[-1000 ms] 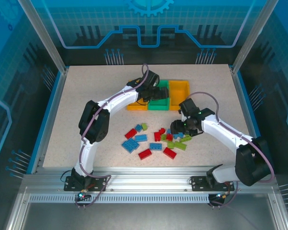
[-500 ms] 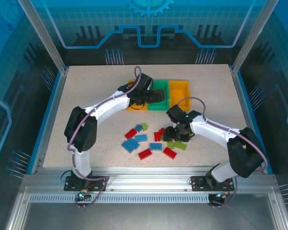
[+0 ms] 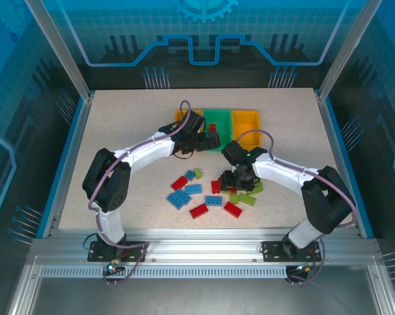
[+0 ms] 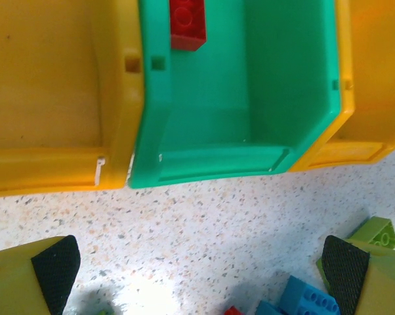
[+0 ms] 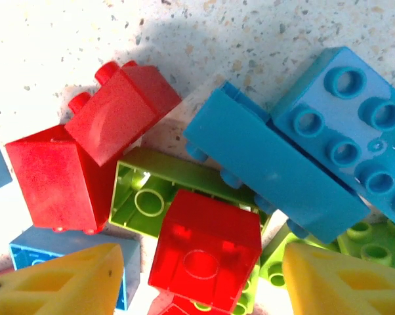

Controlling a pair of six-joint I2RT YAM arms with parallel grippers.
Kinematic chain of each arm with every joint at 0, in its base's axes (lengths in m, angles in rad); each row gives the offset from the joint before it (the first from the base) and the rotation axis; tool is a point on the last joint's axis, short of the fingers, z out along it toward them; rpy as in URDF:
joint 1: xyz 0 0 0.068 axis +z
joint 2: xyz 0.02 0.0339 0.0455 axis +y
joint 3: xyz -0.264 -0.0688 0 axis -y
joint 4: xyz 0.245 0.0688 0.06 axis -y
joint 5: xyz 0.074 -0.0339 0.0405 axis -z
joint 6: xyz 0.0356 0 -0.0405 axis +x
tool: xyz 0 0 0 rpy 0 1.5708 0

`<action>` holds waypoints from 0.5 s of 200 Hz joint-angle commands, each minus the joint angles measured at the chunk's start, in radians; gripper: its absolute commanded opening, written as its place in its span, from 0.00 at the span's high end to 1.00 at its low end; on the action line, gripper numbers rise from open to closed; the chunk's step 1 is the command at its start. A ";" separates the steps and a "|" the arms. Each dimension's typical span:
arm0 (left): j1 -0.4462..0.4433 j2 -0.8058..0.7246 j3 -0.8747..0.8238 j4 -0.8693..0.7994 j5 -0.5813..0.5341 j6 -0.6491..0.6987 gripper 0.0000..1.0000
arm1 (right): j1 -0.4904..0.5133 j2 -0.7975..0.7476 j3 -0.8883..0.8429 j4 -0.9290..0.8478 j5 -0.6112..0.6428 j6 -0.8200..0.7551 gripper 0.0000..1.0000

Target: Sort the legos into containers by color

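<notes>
— Status of left jaws?
— Wide open over table (image 4: pixel 217 216), just short of green bin (image 4: pixel 276 79); one red lego (image 4: pixel 186 23) inside.
— And right jaws?
— Open, straddling red brick (image 5: pixel 207 246) amid loose legos (image 5: pixel 276 177).

1. The left gripper (image 3: pixel 209 139) has drawn back off the green bin (image 4: pixel 210 164), jaws spread wider, and a red brick (image 4: pixel 187 23) now lies inside
2. The right gripper (image 3: pixel 240 182) has swung leftwards over the loose legos (image 5: pixel 270 157), its jaws seemingly a touch narrower
</notes>
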 commanded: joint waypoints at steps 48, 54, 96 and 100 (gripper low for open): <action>-0.004 -0.115 -0.076 0.010 -0.049 -0.017 0.01 | 0.029 -0.003 0.065 -0.084 0.041 0.008 0.62; -0.004 -0.123 -0.085 0.010 -0.053 -0.019 0.01 | 0.030 -0.012 0.072 -0.093 0.044 0.007 0.64; -0.004 -0.190 -0.173 0.010 -0.081 -0.026 0.01 | 0.009 -0.046 0.188 -0.127 0.041 -0.040 0.67; -0.005 -0.196 -0.178 0.007 -0.085 -0.025 0.01 | 0.002 -0.042 0.202 -0.125 0.034 -0.045 0.68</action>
